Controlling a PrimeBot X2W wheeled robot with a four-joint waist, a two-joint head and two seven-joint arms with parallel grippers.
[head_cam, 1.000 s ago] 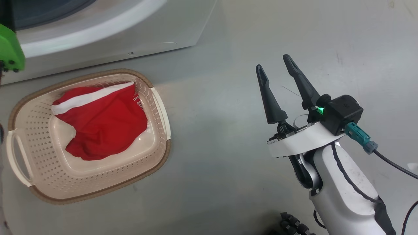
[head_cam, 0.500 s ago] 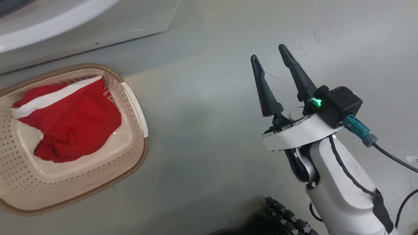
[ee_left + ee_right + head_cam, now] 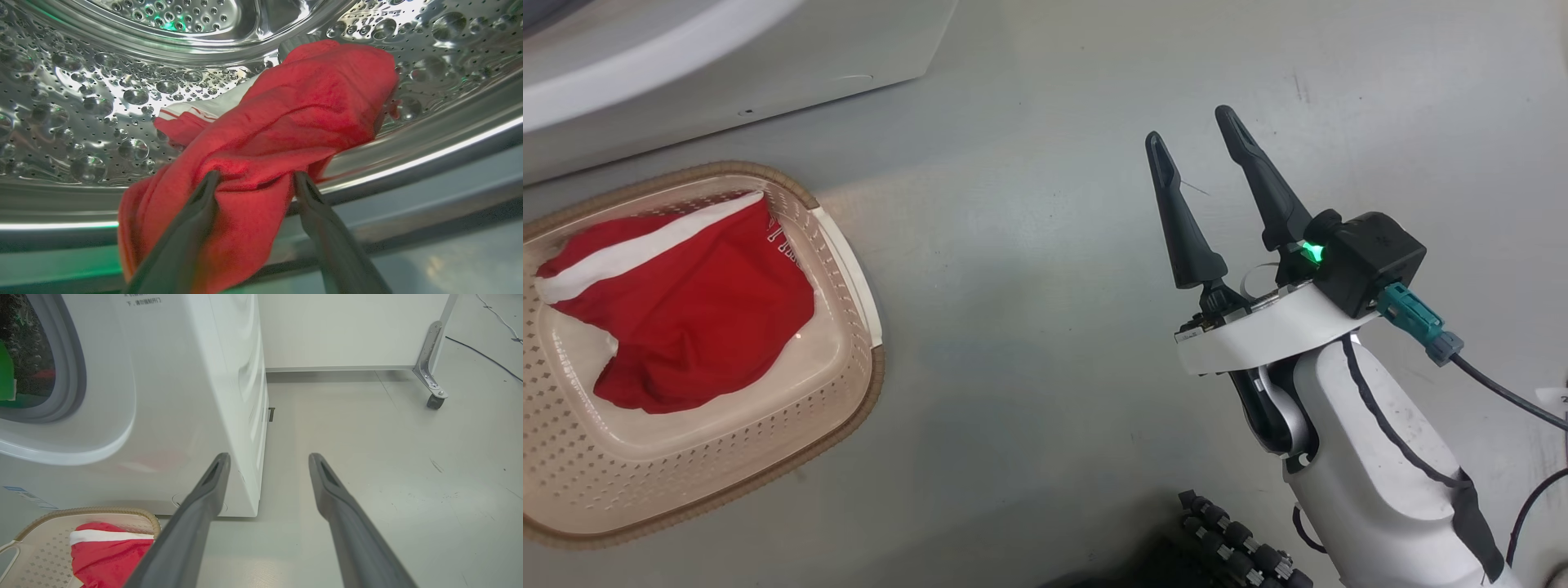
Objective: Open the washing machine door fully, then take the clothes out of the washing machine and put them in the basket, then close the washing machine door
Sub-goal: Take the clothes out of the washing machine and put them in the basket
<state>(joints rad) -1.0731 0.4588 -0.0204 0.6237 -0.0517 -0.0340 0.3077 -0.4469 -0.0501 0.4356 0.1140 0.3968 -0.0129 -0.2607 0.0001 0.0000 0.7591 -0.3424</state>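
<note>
Our head having just swung aside from one red garment (image 3: 686,302) at the basket's (image 3: 849,408) washer-side end, our left gripper (image 3: 255,176) straddles a second garment (image 3: 294,106) on the drum's (image 3: 81,102) front lip, pinch not yet discernible, right gripper (image 3: 1191,126) splayed empty; unloading continues.

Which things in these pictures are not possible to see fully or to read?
Head view: basket, left part cut by the picture's edge.
Left wrist view: red garment, lower end partly behind the left gripper.
Right wrist view: printed text on the washing machine, too small.
</note>
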